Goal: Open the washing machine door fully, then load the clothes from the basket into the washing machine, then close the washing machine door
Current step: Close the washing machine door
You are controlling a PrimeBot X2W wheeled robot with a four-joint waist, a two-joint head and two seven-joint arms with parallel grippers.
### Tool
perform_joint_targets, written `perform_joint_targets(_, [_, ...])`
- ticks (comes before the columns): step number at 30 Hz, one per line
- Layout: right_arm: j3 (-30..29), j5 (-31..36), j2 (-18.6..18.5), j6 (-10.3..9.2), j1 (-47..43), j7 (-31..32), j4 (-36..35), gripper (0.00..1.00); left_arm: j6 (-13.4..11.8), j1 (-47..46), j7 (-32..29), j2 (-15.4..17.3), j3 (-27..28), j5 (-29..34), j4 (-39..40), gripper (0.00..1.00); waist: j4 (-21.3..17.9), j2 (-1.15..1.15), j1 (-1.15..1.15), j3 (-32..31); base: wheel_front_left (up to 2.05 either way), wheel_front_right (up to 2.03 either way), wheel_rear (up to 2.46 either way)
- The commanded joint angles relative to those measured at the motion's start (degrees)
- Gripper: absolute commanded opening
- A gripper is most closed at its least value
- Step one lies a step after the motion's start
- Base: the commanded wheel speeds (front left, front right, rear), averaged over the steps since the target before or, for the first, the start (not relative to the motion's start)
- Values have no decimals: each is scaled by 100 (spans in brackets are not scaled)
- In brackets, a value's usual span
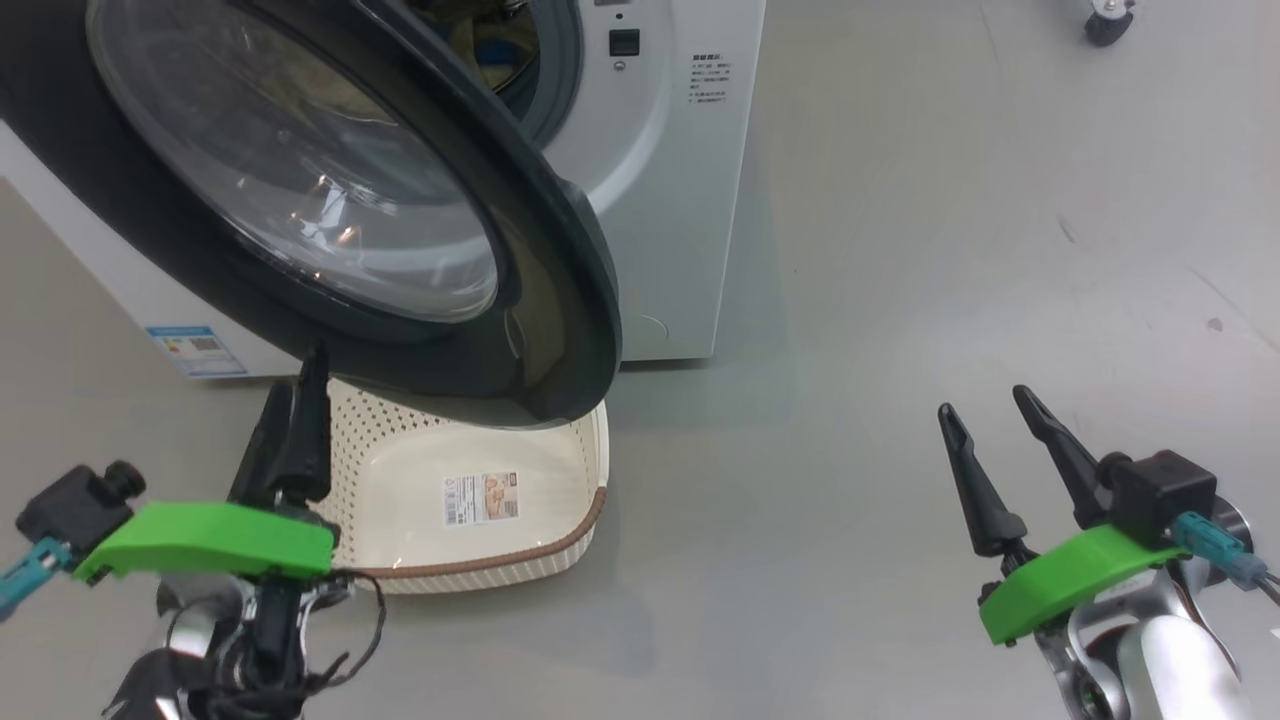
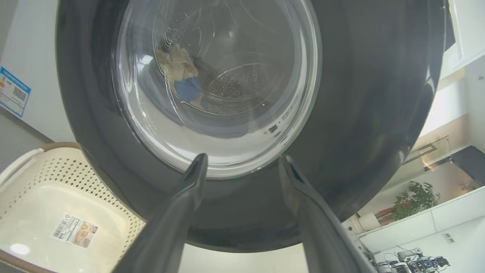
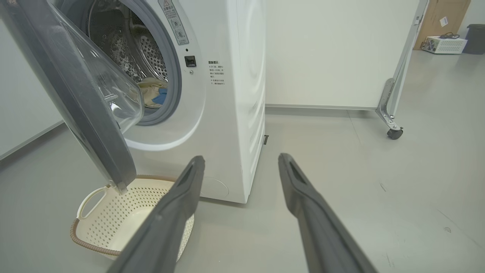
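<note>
The washing machine (image 1: 660, 200) stands with its door (image 1: 560, 300) swung partway out, black rim and glass bowl facing me. Below the door sits the basket (image 1: 560, 555), holding nothing but its sticker label. Cream-yellow clothes (image 3: 153, 94) with a blue patch lie inside the drum, and they show through the door glass as clothes (image 2: 182, 76). My left gripper (image 1: 300, 400) is open, its fingers (image 2: 189, 189) pointing at the lower outer face of the door (image 2: 379, 94); whether they touch it I cannot tell. My right gripper (image 1: 985, 402) hangs open over bare floor, right of the machine.
Grey floor stretches to the right of the washing machine (image 3: 235, 113). A white panel on a caster (image 3: 394, 132) stands behind it at the right. The basket (image 3: 113, 223) sits tight against the machine's front, under the door (image 3: 87, 106).
</note>
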State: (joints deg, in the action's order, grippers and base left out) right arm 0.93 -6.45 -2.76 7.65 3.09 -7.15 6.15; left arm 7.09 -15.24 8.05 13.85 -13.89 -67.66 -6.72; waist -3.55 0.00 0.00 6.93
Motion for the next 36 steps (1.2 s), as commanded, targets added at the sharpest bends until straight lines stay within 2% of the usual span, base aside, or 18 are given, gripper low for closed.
perform_joint_targets(1, [108,39,-31,-16,155,-60,-166,100,40,-126,104,197,185,122,123,100,15,0,0,-32,0,0,0])
perform_joint_targets(3, [119,49,-38,-16,151,-56,-156,100,-38,-60,278,270,76,537,-9,100,24,0,0,-77,0,0,0])
perform_joint_targets(10, [143,75,-51,-16,93,-40,-152,100,-855,130,637,410,-186,2207,-154,100,45,0,0,-199,0,0,0])
perform_joint_targets(14, [150,75,-61,-16,14,-30,-158,100,-1265,348,680,435,-214,2897,-67,100,28,0,0,-292,0,0,0])
perform_joint_targets(18, [125,93,-58,-16,-111,0,-202,100,-1553,618,691,460,-213,3429,139,100,22,0,0,-363,0,0,0])
perform_joint_targets(26, [50,117,-49,-16,-376,107,-345,100,-1810,1097,694,452,-241,4050,562,100,57,0,0,-445,0,0,0])
perform_joint_targets(36, [58,133,-35,-16,-504,205,-446,100,-1863,1273,694,432,-237,4116,614,100,59,0,0,-518,0,0,0])
